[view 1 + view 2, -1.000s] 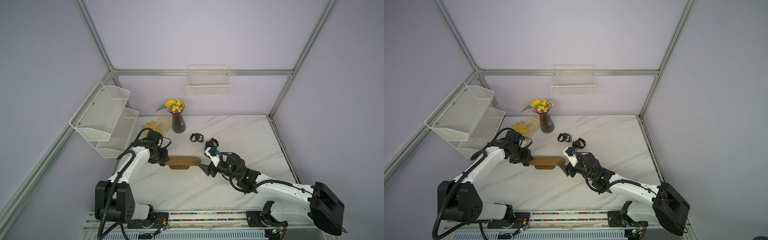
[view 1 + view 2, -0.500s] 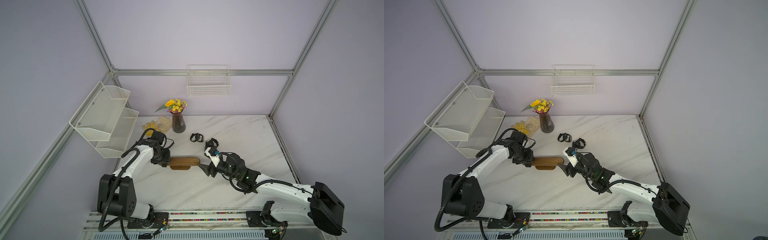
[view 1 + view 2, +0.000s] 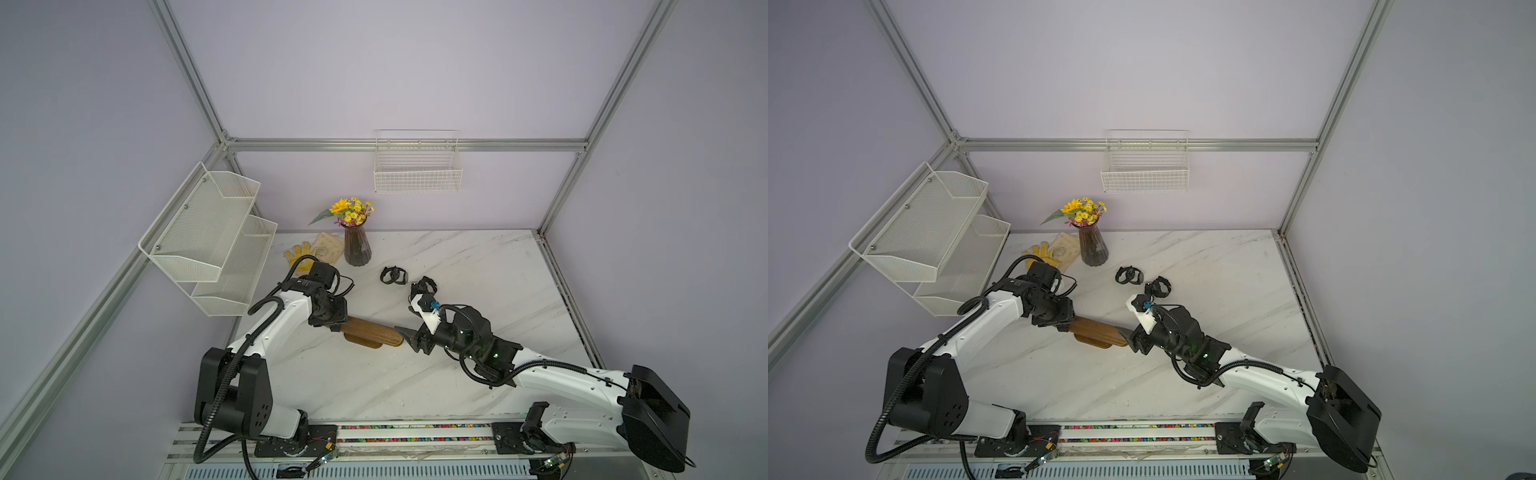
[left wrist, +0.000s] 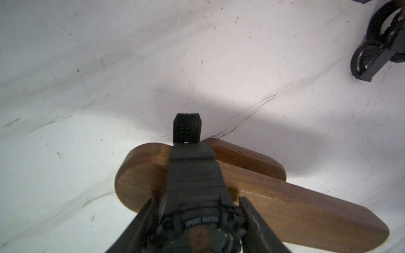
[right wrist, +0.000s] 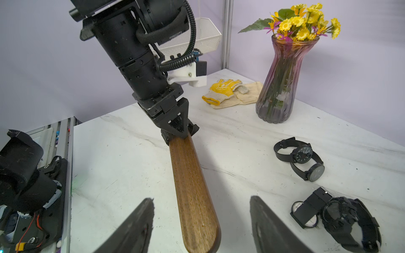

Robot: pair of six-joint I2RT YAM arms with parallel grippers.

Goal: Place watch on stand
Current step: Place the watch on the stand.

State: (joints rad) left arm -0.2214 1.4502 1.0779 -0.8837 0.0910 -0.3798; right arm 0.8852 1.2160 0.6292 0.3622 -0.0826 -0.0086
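At L end of the stand (image 4: pixel 285 203), only the L wrist cam shows the grip: L gripper (image 4: pixel 197 210) is clamped on a black watch (image 4: pixel 192 175), fingers (image 4: pixel 258 225) either side of its case, strap laid across the wood w/ its tip past the far edge. Whether the strap loops underneath, can't tell. From above, the L wrist covers all that. R wrist cam alone shows R gripper (image 5: pixel 201 203) spread wide, one finger each side of the stand's R end, clear of it; from above it's just a dark wedge by the wood. Stand sits on the table (image 3: pixel 478 257), mid-front, between the arms.

Just past R gripper: chunky watch (image 5: pixel 346 219) beside a small black block (image 5: pixel 311 208); further on, two slim watches (image 5: pixel 300 157) overlapping. From above, the R wrist's cam mount overlaps the chunky one. Back L: gloves (image 5: pixel 225 92), near them a vase (image 5: pixel 280 83) w/ yellow flowers (image 5: pixel 306 22).

Table is white marble-look, scuffed. Lilac walls, alu frame; mesh shelf (image 3: pixel 208 237) on L wall, wire basket (image 3: pixel 417 172) on back wall.
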